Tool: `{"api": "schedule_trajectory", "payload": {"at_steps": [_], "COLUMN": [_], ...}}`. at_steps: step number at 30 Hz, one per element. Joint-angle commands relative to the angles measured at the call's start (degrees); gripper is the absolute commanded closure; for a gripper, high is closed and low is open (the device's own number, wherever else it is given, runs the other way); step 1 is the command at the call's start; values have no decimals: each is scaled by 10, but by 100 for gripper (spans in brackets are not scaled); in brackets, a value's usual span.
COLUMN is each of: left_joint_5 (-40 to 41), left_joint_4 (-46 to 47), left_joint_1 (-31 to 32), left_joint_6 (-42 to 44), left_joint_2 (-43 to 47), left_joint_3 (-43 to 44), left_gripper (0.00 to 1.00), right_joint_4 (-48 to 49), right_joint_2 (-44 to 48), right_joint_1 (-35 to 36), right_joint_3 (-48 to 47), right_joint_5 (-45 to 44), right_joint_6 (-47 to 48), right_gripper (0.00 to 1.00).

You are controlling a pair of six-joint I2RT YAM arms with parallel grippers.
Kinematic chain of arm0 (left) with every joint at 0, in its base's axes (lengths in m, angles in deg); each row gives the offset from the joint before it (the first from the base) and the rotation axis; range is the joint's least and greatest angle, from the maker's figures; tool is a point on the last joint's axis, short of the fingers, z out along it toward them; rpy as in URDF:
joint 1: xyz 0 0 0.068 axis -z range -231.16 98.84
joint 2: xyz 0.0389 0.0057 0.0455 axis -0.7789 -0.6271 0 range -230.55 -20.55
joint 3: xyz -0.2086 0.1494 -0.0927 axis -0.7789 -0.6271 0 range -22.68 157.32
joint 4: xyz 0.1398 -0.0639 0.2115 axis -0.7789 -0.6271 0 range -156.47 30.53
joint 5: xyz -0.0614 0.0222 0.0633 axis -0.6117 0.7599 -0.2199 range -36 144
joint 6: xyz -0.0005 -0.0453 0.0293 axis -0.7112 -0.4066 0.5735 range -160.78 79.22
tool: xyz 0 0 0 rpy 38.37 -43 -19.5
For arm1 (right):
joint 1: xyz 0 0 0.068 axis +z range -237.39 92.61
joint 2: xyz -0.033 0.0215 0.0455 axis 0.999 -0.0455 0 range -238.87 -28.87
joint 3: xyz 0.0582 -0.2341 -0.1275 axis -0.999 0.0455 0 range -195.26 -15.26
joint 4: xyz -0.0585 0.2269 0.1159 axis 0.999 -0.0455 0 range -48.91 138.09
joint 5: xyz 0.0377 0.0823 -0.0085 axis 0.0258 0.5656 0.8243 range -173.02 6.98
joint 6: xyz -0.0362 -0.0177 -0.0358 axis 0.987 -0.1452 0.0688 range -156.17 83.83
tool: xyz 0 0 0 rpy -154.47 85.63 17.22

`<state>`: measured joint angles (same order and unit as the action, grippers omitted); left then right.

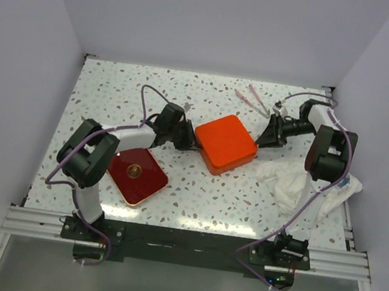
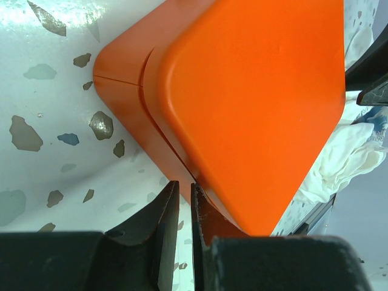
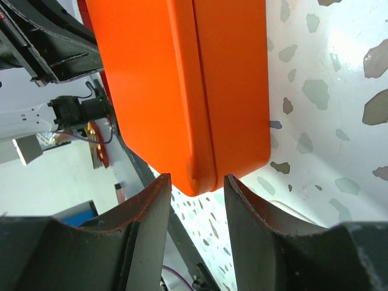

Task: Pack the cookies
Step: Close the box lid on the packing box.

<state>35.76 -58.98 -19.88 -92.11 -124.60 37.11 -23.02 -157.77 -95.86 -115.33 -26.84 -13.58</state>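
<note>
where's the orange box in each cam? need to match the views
Top external: orange box sits mid-table, lid on.
Left wrist: orange box fills the upper right, one corner pointing down.
Right wrist: orange box runs from upper left to centre, corner pointing down.
Shared landmark: the speckled tabletop, in all three.

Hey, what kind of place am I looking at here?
Probably a robot lab test cell: two robot arms bolted to a metal rail, a speckled table, and plain white walls closing it in.
</note>
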Motion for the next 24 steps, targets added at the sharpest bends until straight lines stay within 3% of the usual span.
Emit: {"api": "schedule_trajectory", "payload": {"at_steps": [1, 9, 16, 24], "left_joint_5": [-4, -3, 25, 37], "left_joint_4": [23, 23, -25, -57], "left_joint_1": [4, 4, -3, -53], "left_joint_6": [7, 8, 33, 75], "left_joint_2": [10, 27, 103, 153], "left_joint_3": [4, -14, -41, -31], "left_gripper": [82, 82, 82, 82], "right_joint_4": [11, 12, 34, 67], "right_joint_2": [44, 38, 85, 139], "right_joint_1": [-7, -6, -5, -6], "right_joint_3": [-6, -30, -2, 45], "right_joint_5": [-5, -6, -26, -39], "right_joint_6": [-1, -7, 2, 9], "right_gripper": [57, 59, 60, 62]}}
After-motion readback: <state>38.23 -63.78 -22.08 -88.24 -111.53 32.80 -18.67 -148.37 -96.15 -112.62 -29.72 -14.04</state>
